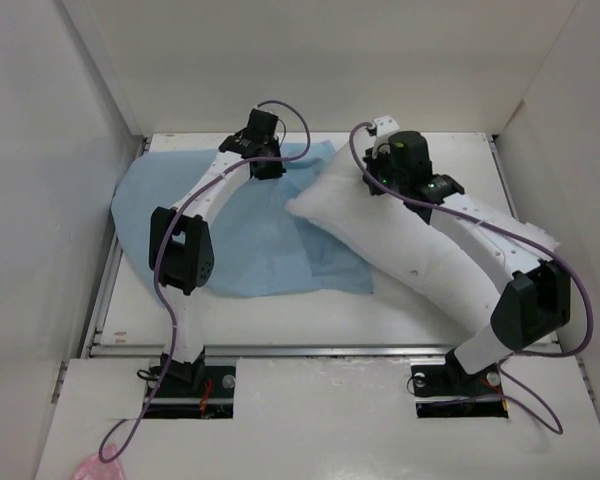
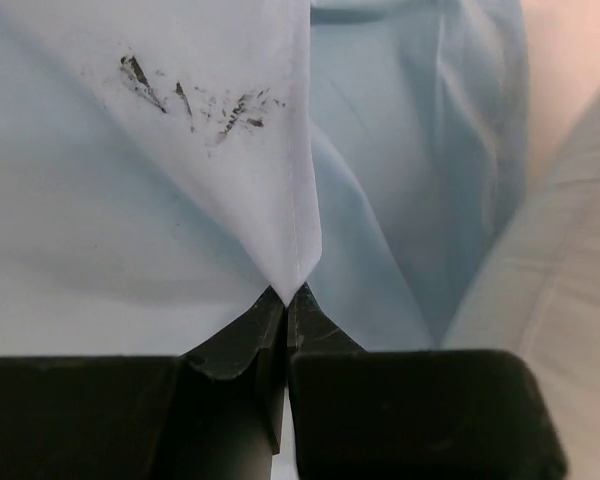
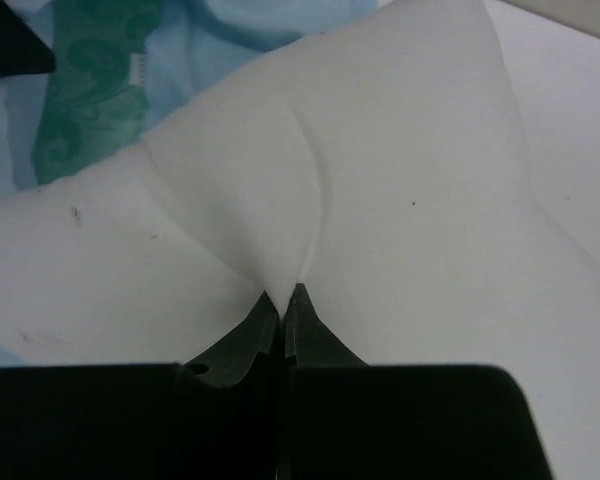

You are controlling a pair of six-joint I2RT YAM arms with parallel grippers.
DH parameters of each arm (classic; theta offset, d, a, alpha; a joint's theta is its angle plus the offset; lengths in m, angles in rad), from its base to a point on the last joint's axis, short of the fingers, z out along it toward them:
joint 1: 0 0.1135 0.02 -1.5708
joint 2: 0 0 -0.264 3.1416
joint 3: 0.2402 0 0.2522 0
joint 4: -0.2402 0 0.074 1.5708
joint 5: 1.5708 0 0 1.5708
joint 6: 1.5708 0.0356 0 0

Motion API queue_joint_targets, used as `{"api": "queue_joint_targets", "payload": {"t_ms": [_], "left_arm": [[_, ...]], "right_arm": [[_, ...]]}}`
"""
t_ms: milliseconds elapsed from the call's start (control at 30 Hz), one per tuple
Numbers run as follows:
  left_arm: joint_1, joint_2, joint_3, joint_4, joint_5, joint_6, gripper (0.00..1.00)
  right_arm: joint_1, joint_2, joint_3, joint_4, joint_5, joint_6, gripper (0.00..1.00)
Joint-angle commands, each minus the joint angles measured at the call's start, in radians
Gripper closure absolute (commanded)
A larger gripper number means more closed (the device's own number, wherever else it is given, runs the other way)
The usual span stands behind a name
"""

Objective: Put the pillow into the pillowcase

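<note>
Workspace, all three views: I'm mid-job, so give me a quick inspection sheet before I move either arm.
Surface: white table, bare strip showing in front of the fabric.
Job's things: pillow lies diagonally at right, overlapping the right side of the light blue pillowcase spread at left; it is not inside yet.
Clutter: pink scrap on the near ledge, bottom left.
Grippers: left gripper shut on a pillowcase fold; right gripper shut on a pinch of pillow.
Cables: purple cables loop loosely along both arms; no snag seen.
Surroundings: white walls on three sides.
</note>
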Motion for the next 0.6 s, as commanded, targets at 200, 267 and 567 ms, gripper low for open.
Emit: {"api": "queue_joint_targets", "payload": {"t_ms": [200, 267, 567], "left_arm": [[-0.040, -0.230, -0.154, 0.015, 0.043, 0.027, 1.00], [-0.040, -0.255, -0.168, 0.005, 0.014, 0.017, 1.00], [-0.040, -0.280, -0.139, -0.004, 0.036, 0.007, 1.00]], "right_arm": [[0.084, 0.033, 0.105, 0.098, 0.194, 0.022, 1.00], [0.084, 0.045, 0.106, 0.098, 0.220, 0.022, 1.00], [0.104, 0.096, 0.164, 0.109, 0.257, -0.015, 1.00]]}}
